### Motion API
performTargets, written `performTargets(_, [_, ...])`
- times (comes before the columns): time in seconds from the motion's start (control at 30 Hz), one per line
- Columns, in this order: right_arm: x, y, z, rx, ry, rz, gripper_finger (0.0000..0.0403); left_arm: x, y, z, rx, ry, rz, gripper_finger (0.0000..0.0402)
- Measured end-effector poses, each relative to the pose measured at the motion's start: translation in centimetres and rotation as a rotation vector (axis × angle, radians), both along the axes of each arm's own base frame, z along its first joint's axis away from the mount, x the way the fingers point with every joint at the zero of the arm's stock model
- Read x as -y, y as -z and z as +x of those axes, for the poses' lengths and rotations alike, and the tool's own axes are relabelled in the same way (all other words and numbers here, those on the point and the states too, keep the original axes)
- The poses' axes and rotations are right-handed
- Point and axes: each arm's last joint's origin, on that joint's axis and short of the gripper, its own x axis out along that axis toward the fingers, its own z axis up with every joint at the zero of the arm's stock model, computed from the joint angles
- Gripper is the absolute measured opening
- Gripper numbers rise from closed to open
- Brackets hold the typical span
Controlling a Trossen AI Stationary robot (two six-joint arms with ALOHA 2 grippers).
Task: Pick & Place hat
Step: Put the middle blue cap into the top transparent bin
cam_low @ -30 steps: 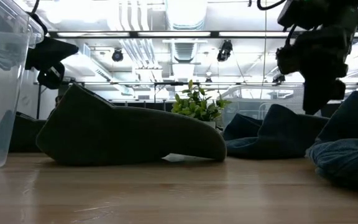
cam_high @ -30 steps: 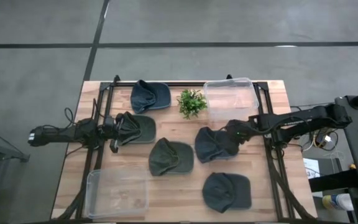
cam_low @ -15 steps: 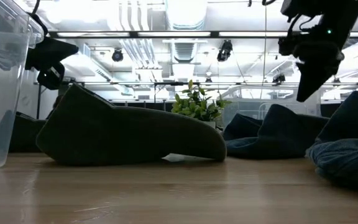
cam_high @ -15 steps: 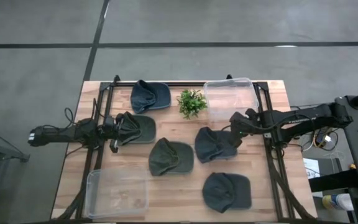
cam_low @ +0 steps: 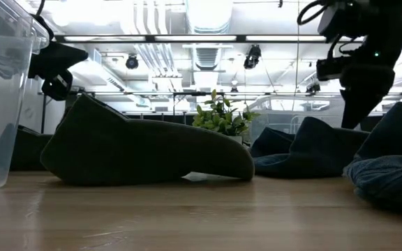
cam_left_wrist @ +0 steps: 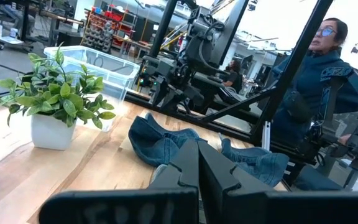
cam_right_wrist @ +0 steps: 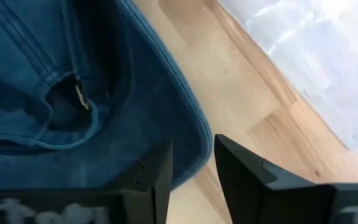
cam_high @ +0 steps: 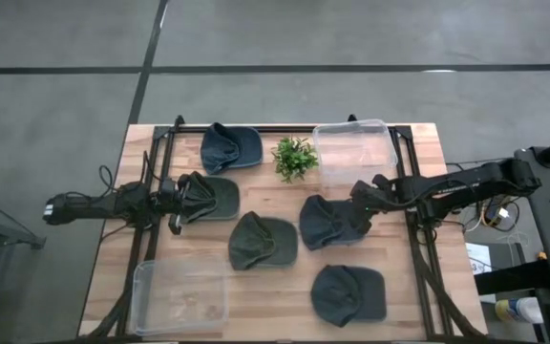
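Several caps lie on the wooden table. My right gripper is down, partly open, at the right edge of a blue denim cap. In the right wrist view the cap's curved rim runs into the gap between my fingers; I cannot tell whether they touch it. My left gripper is shut at the left edge of a dark cap; the frames do not show whether it touches that cap.
Other caps lie far left, at the centre and near right. A potted plant stands beside a clear bin at the far edge. A second clear bin sits near left. A person shows beyond the table.
My right gripper rose and tipped above the blue cap, shifting slightly toward the far edge, then came back down at the cap's right edge. The cap stayed where it was.
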Motion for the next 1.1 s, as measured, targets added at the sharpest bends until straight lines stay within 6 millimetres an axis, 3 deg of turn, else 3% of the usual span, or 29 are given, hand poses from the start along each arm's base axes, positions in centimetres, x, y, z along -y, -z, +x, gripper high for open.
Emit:
performTargets(0.47, [0.2, 2.6, -1.2, -0.039, 0.013, -0.041, 0.0152, 0.0, 0.0, 0.0, 0.000, 0.000, -0.007, 0.0000])
performTargets(0.8, [0.6, 4.6, -1.5, 0.043, 0.061, -0.019, 0.0138, 0.0, 0.0, 0.0, 0.001, 0.003, -0.054, 0.0000])
performTargets(1.1, [-0.2, 3.3, -0.6, 0.111, 0.027, 0.284, 0.0119, 0.0, 0.0, 0.0, 0.001, 0.003, -0.056, 0.0000])
